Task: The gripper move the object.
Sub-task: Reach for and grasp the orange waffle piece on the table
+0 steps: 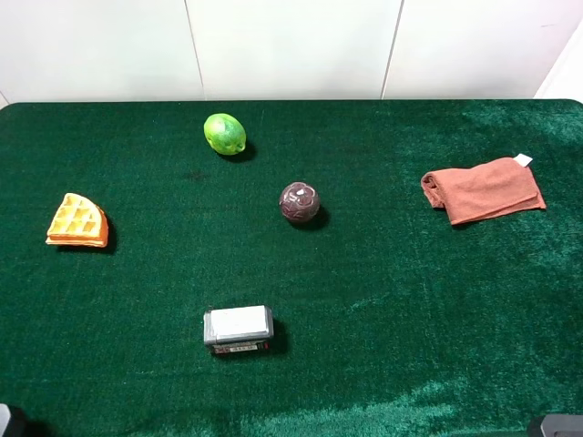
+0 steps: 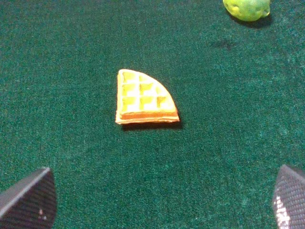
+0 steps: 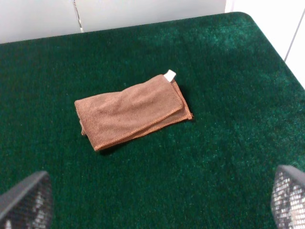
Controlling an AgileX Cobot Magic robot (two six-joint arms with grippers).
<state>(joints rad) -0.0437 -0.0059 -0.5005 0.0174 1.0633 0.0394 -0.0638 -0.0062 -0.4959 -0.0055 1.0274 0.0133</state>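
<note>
The object, a quarter-wedge waffle (image 1: 78,221) with a yellow grid top and orange sides, lies flat on the green cloth at the left. In the left wrist view the waffle (image 2: 145,98) lies ahead of my left gripper (image 2: 159,205), apart from it. The left gripper is open and empty, with its two fingertips (image 2: 28,200) wide apart. My right gripper (image 3: 157,202) is open and empty too, and faces a folded brown cloth (image 3: 131,112). In the exterior high view only dark bits of the arms show, at the bottom left corner (image 1: 7,423) and the bottom right corner (image 1: 557,425).
A green lime (image 1: 224,134) lies at the back and also shows in the left wrist view (image 2: 247,8). A dark maroon ball (image 1: 299,202) sits mid-table. A grey box (image 1: 238,328) stands near the front. The brown cloth (image 1: 481,189) lies at the right. A white wall stands behind the table.
</note>
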